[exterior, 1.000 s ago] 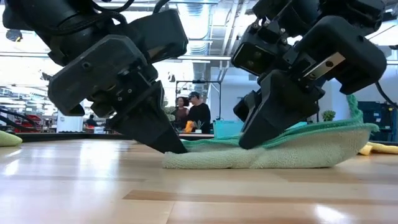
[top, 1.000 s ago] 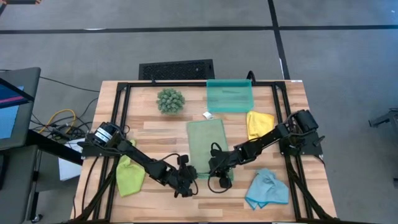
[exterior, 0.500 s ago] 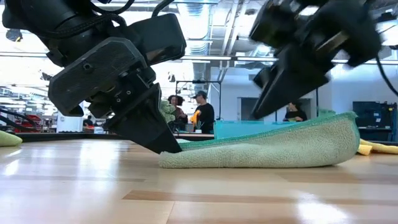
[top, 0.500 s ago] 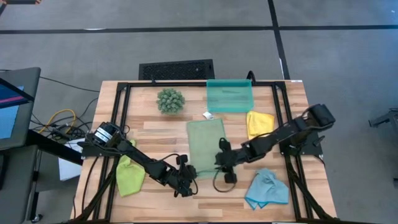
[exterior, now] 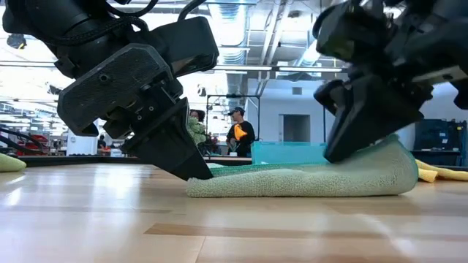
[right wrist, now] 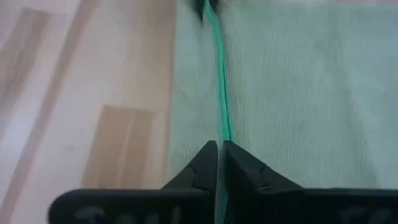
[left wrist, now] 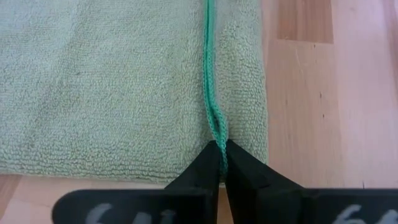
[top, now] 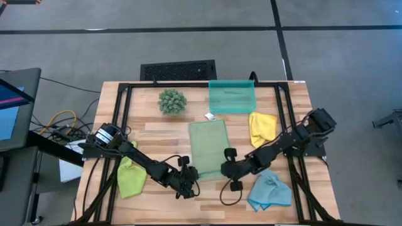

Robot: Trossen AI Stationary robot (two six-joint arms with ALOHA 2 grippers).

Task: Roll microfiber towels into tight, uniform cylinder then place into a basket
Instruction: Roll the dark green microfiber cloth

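1. The near hem of the soft sage green microfiber towel (top: 209,145), spread at the table's centre, is pinched by the left gripper (top: 190,180), fingers clamped on it.
2. The same hem is clamped by the right gripper (top: 226,168).
3. The translucent teal plastic basket (top: 232,97) is seen at the far edge.

The right end effector (right wrist: 219,152) has its two dark fingers (right wrist: 202,163) pressed together on the bright green stitched hem of the sage green towel (right wrist: 292,93). That hem runs straight away from the fingertips across the cloth as a thin raised line. On one side of the hem lies a narrow strip of towel, and past it the pale wooden surface (right wrist: 81,106) with its plank seams. On the other side the towel spreads flat and wide. At the far end of the hem, the tips of the other end effector (right wrist: 204,7) meet the same hem.
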